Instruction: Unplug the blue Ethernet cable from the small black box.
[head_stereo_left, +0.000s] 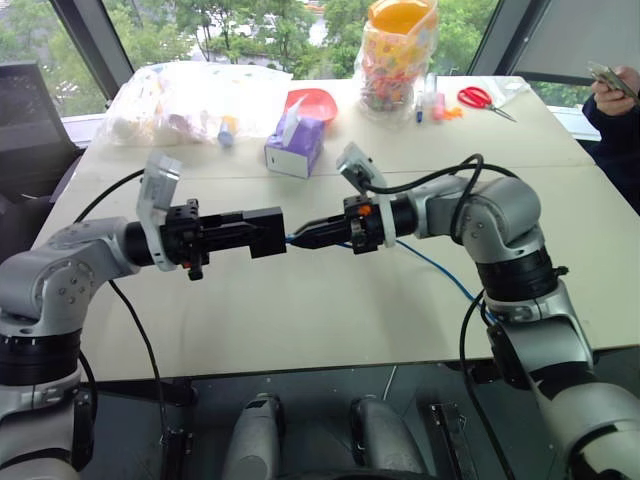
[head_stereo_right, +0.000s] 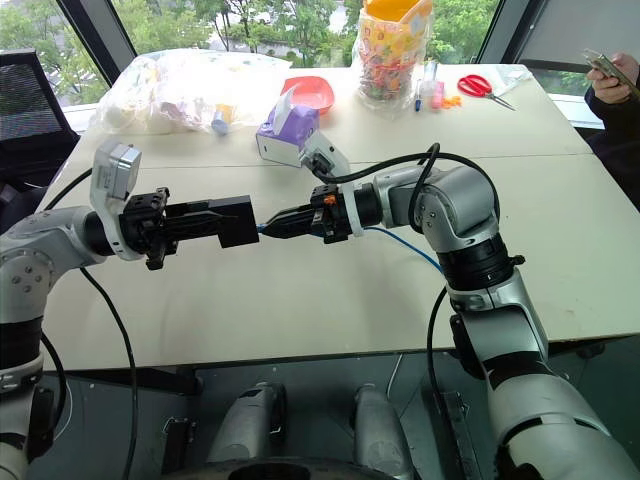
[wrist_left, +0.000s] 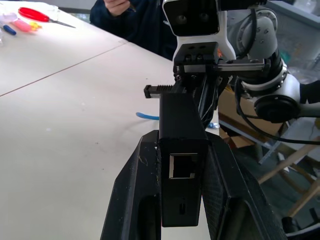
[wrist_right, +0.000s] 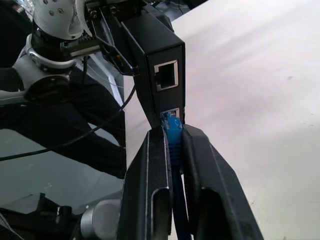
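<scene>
At frame centre, the small matte-black plastic box is being clamped by the left gripper, while the bright-blue Ethernet cable, plug still seated, is being pinched by the right gripper.

The small, flat, matte-black plastic box hung level above the pale tabletop, clamped between the two fingers of my left gripper, with one empty port on its end face and a second port beside it. The thin bright-blue Ethernet cable sat with its plug still seated in that second port, pinched just behind the plug by my right gripper. From there the cord trailed down across the table toward its near edge.
</scene>
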